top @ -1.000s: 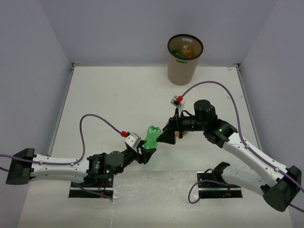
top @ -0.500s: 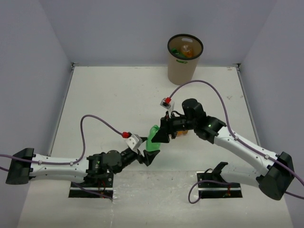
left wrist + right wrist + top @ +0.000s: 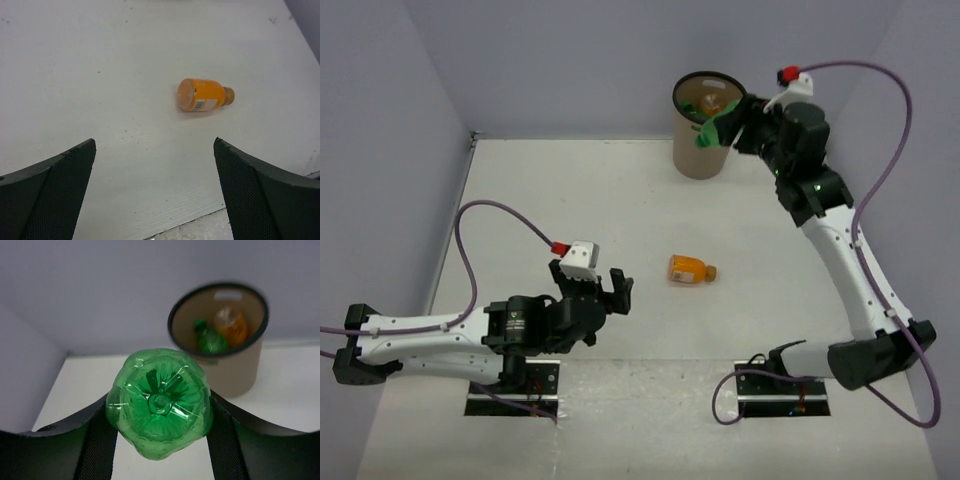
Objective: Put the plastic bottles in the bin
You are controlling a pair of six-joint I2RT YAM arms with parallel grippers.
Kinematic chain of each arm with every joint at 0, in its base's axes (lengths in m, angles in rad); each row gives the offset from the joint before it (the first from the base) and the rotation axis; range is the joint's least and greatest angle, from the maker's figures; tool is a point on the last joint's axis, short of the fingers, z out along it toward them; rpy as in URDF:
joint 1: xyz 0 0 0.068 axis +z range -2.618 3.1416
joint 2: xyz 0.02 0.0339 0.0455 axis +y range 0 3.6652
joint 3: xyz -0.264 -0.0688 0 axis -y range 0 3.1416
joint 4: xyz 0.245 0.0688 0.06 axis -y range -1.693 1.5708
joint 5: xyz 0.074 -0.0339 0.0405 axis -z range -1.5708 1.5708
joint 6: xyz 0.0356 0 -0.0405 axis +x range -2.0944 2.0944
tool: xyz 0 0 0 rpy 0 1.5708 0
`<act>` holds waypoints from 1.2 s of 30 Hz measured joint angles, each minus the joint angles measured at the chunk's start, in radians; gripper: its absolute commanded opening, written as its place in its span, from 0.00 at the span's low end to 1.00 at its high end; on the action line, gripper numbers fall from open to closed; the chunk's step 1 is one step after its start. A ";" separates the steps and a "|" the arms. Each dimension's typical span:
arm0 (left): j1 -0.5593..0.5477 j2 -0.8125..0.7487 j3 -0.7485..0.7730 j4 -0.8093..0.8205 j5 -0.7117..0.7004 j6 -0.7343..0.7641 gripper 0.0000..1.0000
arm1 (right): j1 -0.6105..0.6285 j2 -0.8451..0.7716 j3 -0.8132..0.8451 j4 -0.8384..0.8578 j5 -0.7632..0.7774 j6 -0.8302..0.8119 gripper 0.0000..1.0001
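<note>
From above, the right jaws pinch a translucent green plastic bottle (image 3: pixel 710 130) high at the right side of the thin black rim of the tall tan cylindrical bin (image 3: pixel 701 158), which stands at the far edge of the white bench (image 3: pixel 550 190), right of centre. A few green and orange bottles (image 3: pixel 706 106) already lie inside the bin. A stubby orange plastic bottle (image 3: pixel 691 269) lies on its side near the middle of the bench, toward the near edge, and the left jaws stand spread and empty just to its left, apart from it. The step in hand looks like the drop of the green bottle: the next move calls for carrying it fully over the bin's mouth before the jaws part, since from this view I cannot tell whether it already clears the rim. The left wrist view adds the orange bottle's white label with a barcode and its cap pointing right, with bare bench between it and the wide black fingers (image 3: pixel 55 190). The right wrist view shows the grip, both fingers pressed on the bottle's sides, base toward the camera, and the bin's open mouth beyond.
</note>
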 measured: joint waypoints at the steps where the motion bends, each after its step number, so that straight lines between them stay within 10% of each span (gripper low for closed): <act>1: 0.000 0.004 0.007 -0.050 -0.008 -0.027 1.00 | -0.026 0.063 0.100 0.010 0.037 -0.014 0.00; 9: 0.000 0.079 0.001 -0.207 -0.029 -0.115 1.00 | -0.157 0.735 1.066 -0.089 0.091 -0.108 0.00; 12: 0.016 0.155 0.002 -0.195 -0.028 -0.108 1.00 | -0.186 0.850 1.081 -0.097 0.050 -0.120 0.02; 13: 0.027 0.190 0.005 -0.190 -0.025 -0.104 1.00 | -0.194 0.867 1.041 -0.092 0.025 -0.123 0.09; 14: 0.045 0.226 0.008 -0.185 -0.020 -0.099 1.00 | -0.201 0.891 1.015 -0.103 0.000 -0.124 0.65; 16: 0.082 0.293 0.018 -0.166 -0.002 -0.078 1.00 | -0.206 0.960 1.028 -0.128 -0.041 -0.122 0.98; 24: 0.171 0.376 0.024 0.030 0.104 0.093 1.00 | -0.203 1.014 1.038 -0.172 -0.097 -0.135 0.99; 36: 0.385 0.475 0.124 0.255 0.476 0.426 1.00 | -0.222 0.637 1.006 -0.212 0.050 -0.122 0.99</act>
